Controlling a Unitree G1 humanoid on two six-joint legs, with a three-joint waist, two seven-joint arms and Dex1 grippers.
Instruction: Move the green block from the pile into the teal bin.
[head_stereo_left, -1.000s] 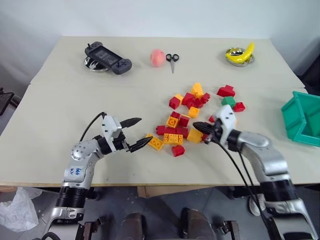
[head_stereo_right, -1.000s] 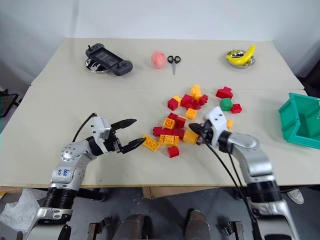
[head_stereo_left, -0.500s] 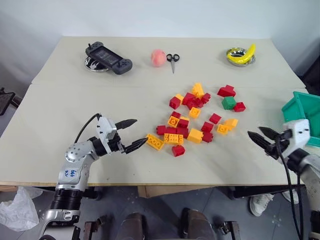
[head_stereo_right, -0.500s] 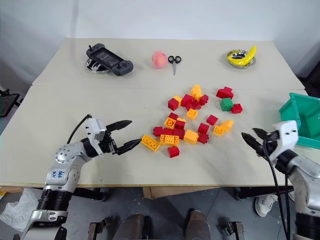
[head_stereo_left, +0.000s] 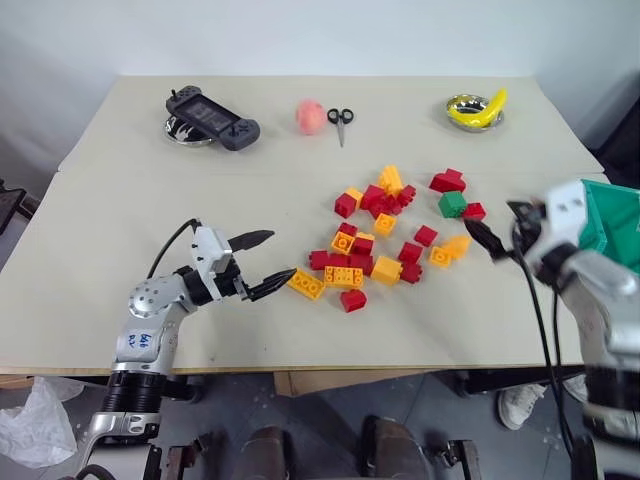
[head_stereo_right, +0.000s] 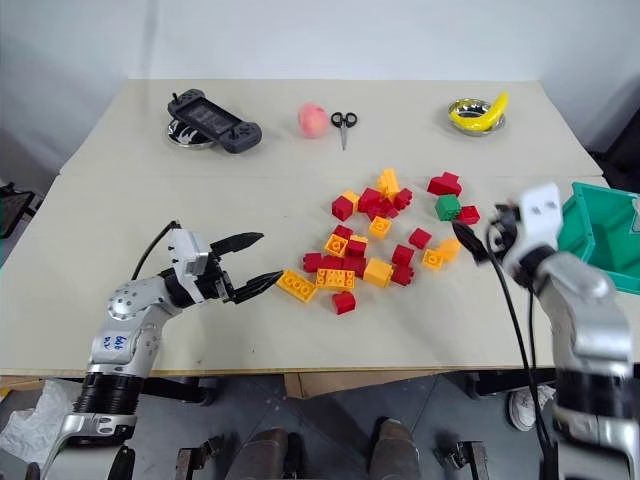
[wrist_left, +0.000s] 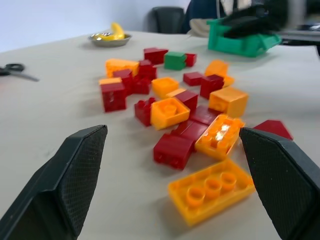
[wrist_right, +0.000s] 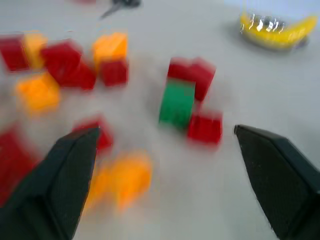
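Observation:
The green block (head_stereo_left: 452, 203) sits on the table at the pile's (head_stereo_left: 385, 240) far right edge, flanked by red bricks; it also lies ahead of my right gripper's spread fingers (wrist_right: 75, 170). My right gripper (head_stereo_left: 492, 222) hovers open and empty just right of the pile, between the green block and the teal bin (head_stereo_left: 610, 220) at the table's right edge. My left gripper (head_stereo_left: 275, 258) is open and empty, low over the table just left of an orange-yellow brick (head_stereo_left: 307, 284).
At the back of the table lie a black game controller (head_stereo_left: 213, 117), a pink peach (head_stereo_left: 312, 116), scissors (head_stereo_left: 341, 118) and a banana in a metal bowl (head_stereo_left: 475, 108). The table's front edge runs close below both arms.
My right gripper opened, left the pile's near side, swung out to the right and now hovers higher beside the bin. The left arm stayed put.

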